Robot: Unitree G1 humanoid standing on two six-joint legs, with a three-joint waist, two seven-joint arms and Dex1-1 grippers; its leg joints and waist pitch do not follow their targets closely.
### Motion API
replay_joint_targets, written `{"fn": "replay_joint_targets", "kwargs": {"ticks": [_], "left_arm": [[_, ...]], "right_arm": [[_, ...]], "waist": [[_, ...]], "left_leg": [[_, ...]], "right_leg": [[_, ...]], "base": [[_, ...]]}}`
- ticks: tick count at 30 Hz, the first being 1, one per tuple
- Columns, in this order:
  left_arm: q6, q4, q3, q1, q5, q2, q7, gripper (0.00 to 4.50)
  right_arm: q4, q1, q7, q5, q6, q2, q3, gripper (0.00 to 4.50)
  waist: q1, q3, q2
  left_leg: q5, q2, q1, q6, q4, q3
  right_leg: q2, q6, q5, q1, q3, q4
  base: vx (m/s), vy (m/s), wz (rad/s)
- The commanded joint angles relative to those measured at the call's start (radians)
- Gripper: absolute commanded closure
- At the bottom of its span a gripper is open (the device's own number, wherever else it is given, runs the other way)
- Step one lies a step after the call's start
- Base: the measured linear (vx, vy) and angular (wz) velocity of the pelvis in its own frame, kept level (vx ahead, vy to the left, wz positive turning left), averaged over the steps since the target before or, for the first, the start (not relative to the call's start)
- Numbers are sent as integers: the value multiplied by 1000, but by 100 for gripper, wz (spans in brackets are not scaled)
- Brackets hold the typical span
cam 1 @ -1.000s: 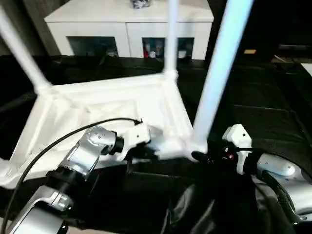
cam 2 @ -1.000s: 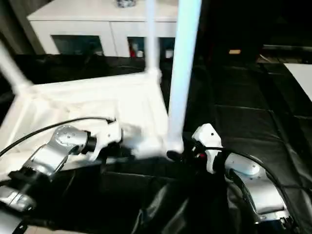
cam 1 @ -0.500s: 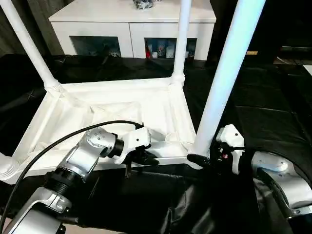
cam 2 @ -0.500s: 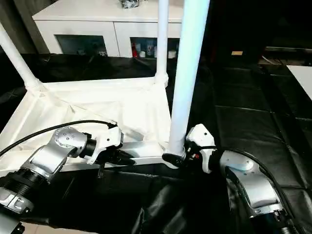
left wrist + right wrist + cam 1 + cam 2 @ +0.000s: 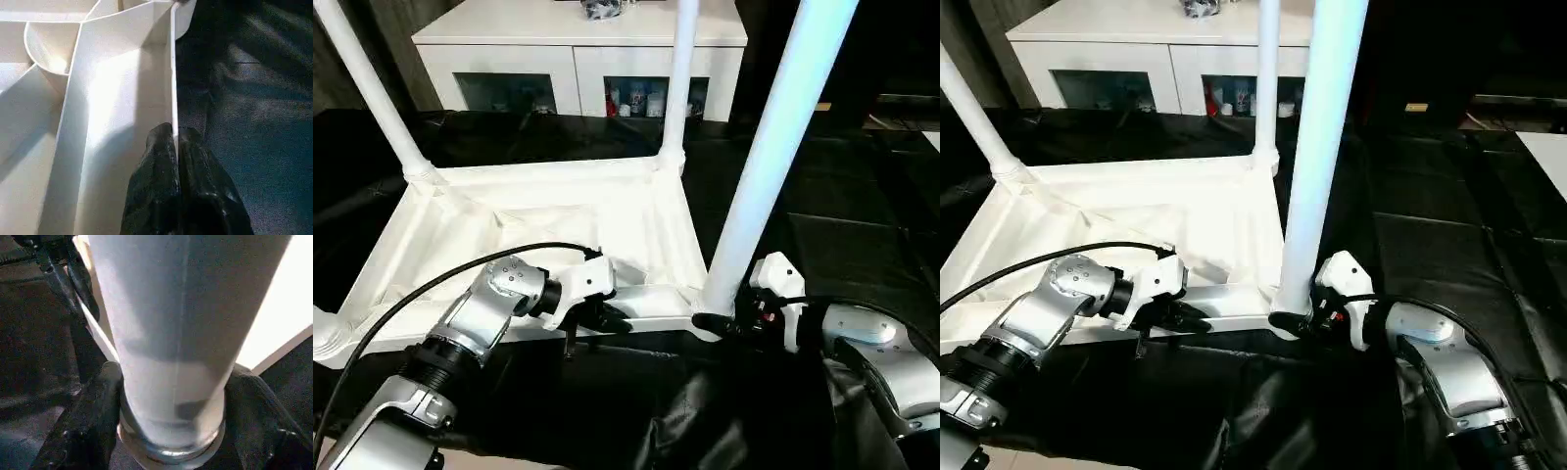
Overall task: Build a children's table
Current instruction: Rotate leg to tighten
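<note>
Right at the near edge of the upside-down tabletop, the left gripper has its fingers pinched together on the thin rim wall, while the right gripper has its fingers spread around the base of the near-right leg, one on each side and pretty much hugging it where it sits in the corner socket. That tabletop lies ribs-up on a black-covered worktop, with two more legs standing in the far corners, and a white cabinet with glass-fronted compartments behind it all.
</note>
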Motion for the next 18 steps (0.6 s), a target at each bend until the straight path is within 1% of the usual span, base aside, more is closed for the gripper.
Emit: {"fn": "replay_joint_targets", "kwargs": {"ticks": [1,2,3,4,5,6,7,9,11,12,13,14,15,16,17,18], "left_arm": [[7,20,-6,8,17,1,20,450],[15,35,5,-2,14,-20,50,450],[16,37,7,-4,13,-24,55,450],[28,52,16,-14,13,-42,84,450],[30,54,17,-15,14,-45,90,450],[39,66,25,-22,12,-62,115,450],[58,82,41,-31,0,-104,158,450],[76,97,47,-40,-1,-140,199,450],[83,109,47,-48,4,-166,232,450],[89,158,57,-75,28,-230,353,450],[91,183,62,-88,42,-260,417,450],[101,212,66,-104,58,-289,483,450],[101,212,66,-104,58,-289,483,450],[108,222,66,-110,63,-297,503,450],[92,251,56,-120,91,-334,561,450],[82,261,46,-123,107,-349,580,450]], "right_arm": [[48,-15,-80,-38,10,31,-2,185],[77,-29,-145,-44,20,73,-20,185],[82,-31,-160,-44,23,84,-24,186],[95,-38,-209,-38,32,125,-36,186],[96,-39,-214,-37,33,130,-37,186],[103,-42,-249,-36,37,154,-45,186],[115,-47,-317,-37,49,206,-53,186],[140,-58,-409,-58,50,260,-61,186],[162,-68,-481,-74,55,299,-70,187],[216,-96,-634,-86,57,387,-103,187],[243,-110,-704,-90,55,428,-119,187],[278,-129,-788,-98,38,471,-138,187],[278,-129,-788,-98,38,471,-138,187],[292,-137,-819,-103,26,484,-146,187],[353,-172,-886,-132,-6,532,-137,187],[385,-192,-904,-148,-24,551,-122,187]], "waist": [[0,-58,-16],[-4,-55,-17],[-8,-52,-18],[-11,-52,-19],[-13,-53,-17],[-15,-51,-19],[-16,-49,-18],[-23,-51,-19],[-28,-50,-17],[-33,-50,-17],[-36,-49,-15],[-39,-50,-11],[-38,-50,-13],[-31,-51,-15],[-33,-50,-11],[-38,-50,-4]], "left_leg": [[-122,91,25,118,-77,-41],[-144,90,24,105,-80,-41],[-174,89,24,85,-84,-42],[-188,87,24,77,-84,-42],[-213,88,27,55,-87,-44],[-235,89,28,38,-91,-45],[-247,89,29,30,-92,-45],[-265,87,28,7,-94,-46],[-276,85,29,-4,-96,-46],[-281,83,28,-8,-97,-45],[-290,82,28,-16,-97,-45],[-308,80,33,-33,-96,-47],[-317,80,37,-37,-96,-47],[-321,82,39,-30,-97,-47],[-316,83,34,-28,-99,-47],[-319,80,31,-35,-102,-50]], "right_leg": [[-60,-299,-12,30,23,-49],[-59,-298,-41,29,23,-52],[-59,-294,-81,28,24,-56],[-59,-290,-105,26,25,-58],[-60,-279,-149,26,25,-61],[-59,-267,-179,25,26,-64],[-58,-263,-192,22,26,-66],[-58,-251,-207,21,26,-68],[-56,-243,-211,16,28,-71],[-55,-238,-215,16,28,-71],[-55,-239,-225,12,29,-72],[-57,-230,-259,9,29,-77],[-57,-225,-274,8,29,-81],[-57,-211,-275,10,30,-85],[-57,-207,-253,8,31,-84],[-55,-204,-248,11,27,-82]], "base": [[0,0,0],[0,0,0],[0,0,0],[0,0,0],[0,0,0],[0,0,0],[0,0,0],[0,0,0],[0,0,0],[0,0,0],[0,0,0],[0,0,0],[0,0,0],[0,0,0],[0,0,0],[0,0,0]]}}
